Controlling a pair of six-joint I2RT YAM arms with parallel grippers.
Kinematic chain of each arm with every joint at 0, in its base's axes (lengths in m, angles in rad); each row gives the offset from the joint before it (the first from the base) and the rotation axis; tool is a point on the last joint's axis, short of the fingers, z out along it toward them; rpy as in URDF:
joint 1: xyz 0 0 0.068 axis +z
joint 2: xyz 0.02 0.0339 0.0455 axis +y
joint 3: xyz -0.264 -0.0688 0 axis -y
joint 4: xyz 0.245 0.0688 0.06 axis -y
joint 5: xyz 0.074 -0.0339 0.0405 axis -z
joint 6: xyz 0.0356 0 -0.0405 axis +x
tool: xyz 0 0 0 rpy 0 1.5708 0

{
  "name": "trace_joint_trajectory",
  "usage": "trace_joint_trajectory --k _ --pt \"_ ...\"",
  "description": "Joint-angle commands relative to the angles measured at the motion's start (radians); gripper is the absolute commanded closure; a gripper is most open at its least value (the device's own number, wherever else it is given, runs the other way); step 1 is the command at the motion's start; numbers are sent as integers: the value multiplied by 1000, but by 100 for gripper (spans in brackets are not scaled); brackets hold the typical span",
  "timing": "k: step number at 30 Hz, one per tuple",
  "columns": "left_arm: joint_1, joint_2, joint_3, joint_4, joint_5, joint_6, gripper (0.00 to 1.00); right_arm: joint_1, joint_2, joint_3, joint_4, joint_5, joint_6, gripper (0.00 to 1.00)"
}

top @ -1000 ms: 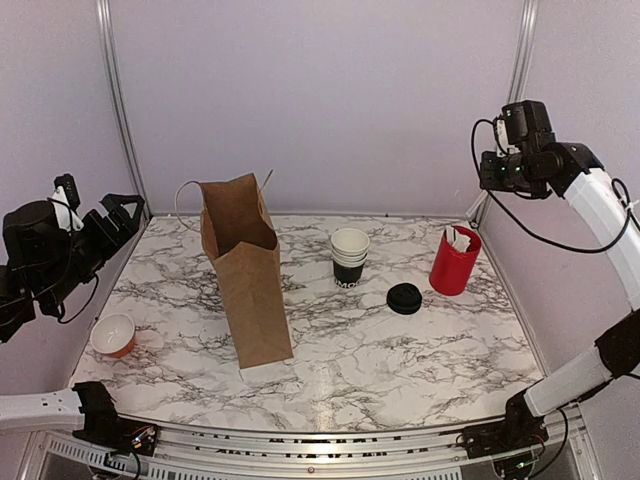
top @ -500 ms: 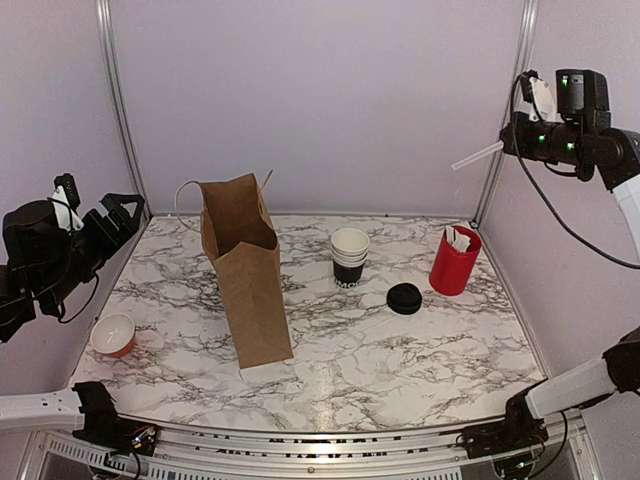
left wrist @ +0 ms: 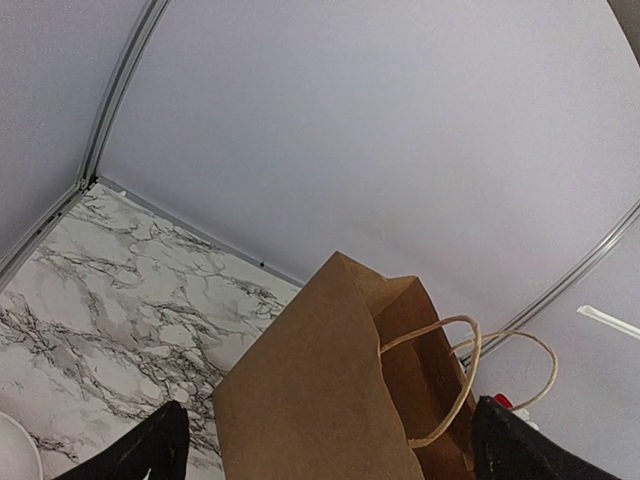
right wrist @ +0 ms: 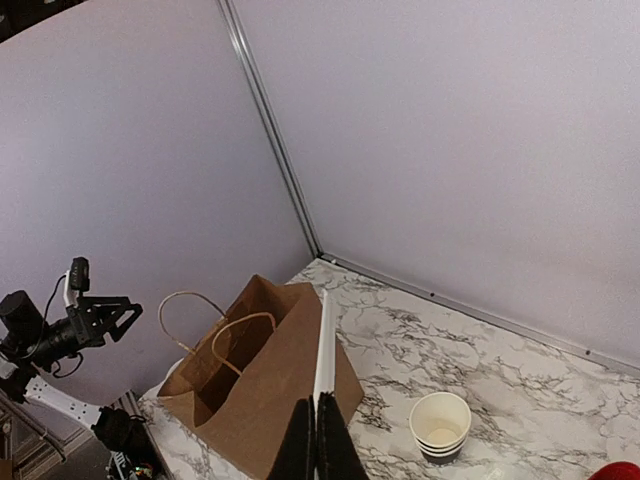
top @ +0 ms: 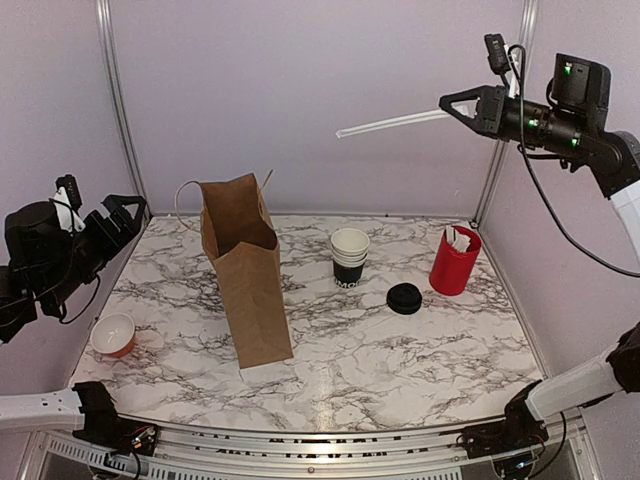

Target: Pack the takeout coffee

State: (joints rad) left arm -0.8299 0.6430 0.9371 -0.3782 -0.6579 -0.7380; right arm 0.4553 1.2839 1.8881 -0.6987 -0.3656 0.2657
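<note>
Top external view does not reveal where the lidded coffee cup is; on the veined marble table [top: 400, 370] stand a stack of black, white-rimmed paper cups [top: 349, 257], a loose round black lid [top: 404, 298], a glossy red tube [top: 455, 262] and an upright, open brown paper bag [top: 247, 285]. High at the far right the right gripper [top: 452, 104] is pinched tight on a thin white straw [top: 392, 122] pointing left, while the left gripper [top: 118, 215] hangs spread wide at the left edge, holding nothing. A second ago the right gripper sat lower, with no straw showing; bag, cups and lid have not moved.
</note>
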Motion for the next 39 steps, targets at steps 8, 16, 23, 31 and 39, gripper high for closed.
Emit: trace_joint_trajectory --k 8,16,23,31,39 --pt "6 -15 -16 22 9 -5 1 374 165 186 -3 135 -87 100" --pt "6 -27 -17 20 9 -4 1 543 323 329 -122 286 -156 100" --pt "6 -25 -18 16 7 -3 1 605 454 405 -188 389 -178 100" --pt "6 -27 -24 16 1 -3 1 620 524 408 -181 389 -186 93" --pt "6 -32 -39 5 -5 -10 1 620 524 403 -162 378 -191 67"
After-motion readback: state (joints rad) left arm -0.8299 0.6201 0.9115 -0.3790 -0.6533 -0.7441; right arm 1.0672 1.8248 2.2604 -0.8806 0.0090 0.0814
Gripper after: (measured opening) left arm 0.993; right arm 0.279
